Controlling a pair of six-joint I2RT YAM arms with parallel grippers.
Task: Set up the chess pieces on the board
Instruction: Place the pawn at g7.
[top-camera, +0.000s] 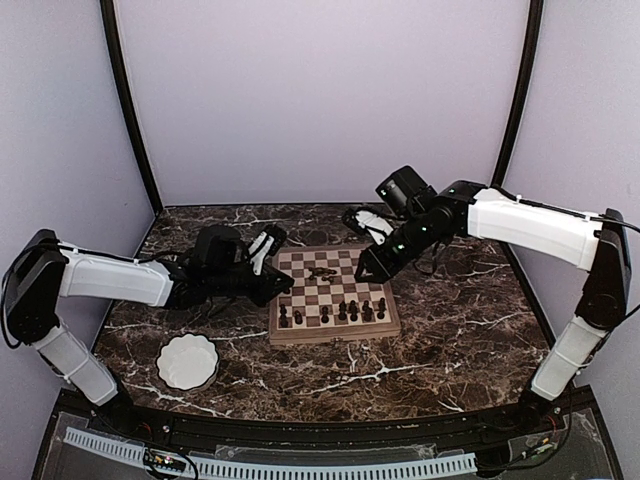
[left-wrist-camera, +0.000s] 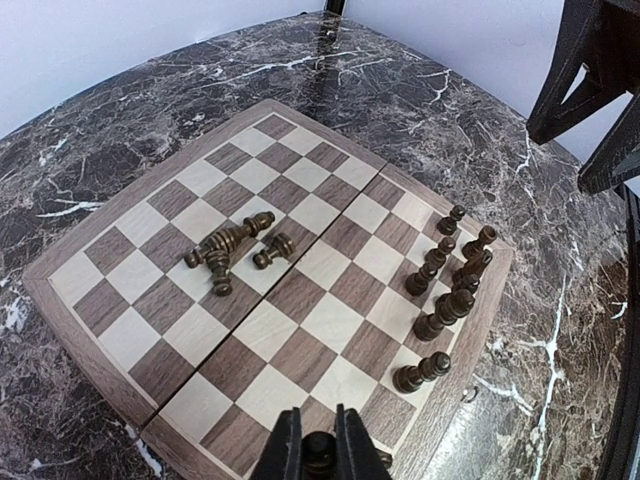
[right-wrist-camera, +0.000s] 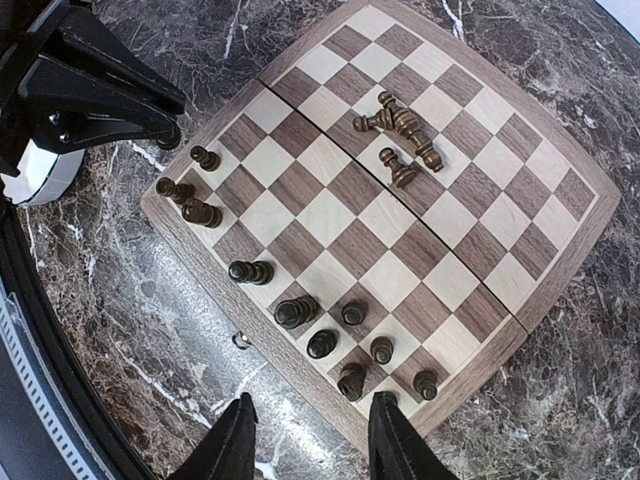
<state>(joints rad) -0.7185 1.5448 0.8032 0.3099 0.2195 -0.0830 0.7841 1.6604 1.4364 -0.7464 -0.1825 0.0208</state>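
Observation:
The board (top-camera: 333, 330) lies in the middle of the table, also in the left wrist view (left-wrist-camera: 120, 370) and the right wrist view (right-wrist-camera: 560, 250). Several dark chess pieces (top-camera: 340, 312) stand along its near rows (left-wrist-camera: 445, 300) (right-wrist-camera: 300, 312). A few more lie toppled near the centre (top-camera: 322, 271) (left-wrist-camera: 228, 252) (right-wrist-camera: 405, 125). My left gripper (top-camera: 282, 285) (left-wrist-camera: 320, 450) is over the board's left edge, shut on a dark chess piece (left-wrist-camera: 320, 455). My right gripper (top-camera: 364, 273) (right-wrist-camera: 312, 440) is open and empty, above the board's right side.
A white scalloped bowl (top-camera: 187, 361) sits on the marble table at the front left. The left gripper's dark body (right-wrist-camera: 100, 90) shows in the right wrist view, and the right gripper (left-wrist-camera: 600, 90) in the left wrist view. Walls enclose the table.

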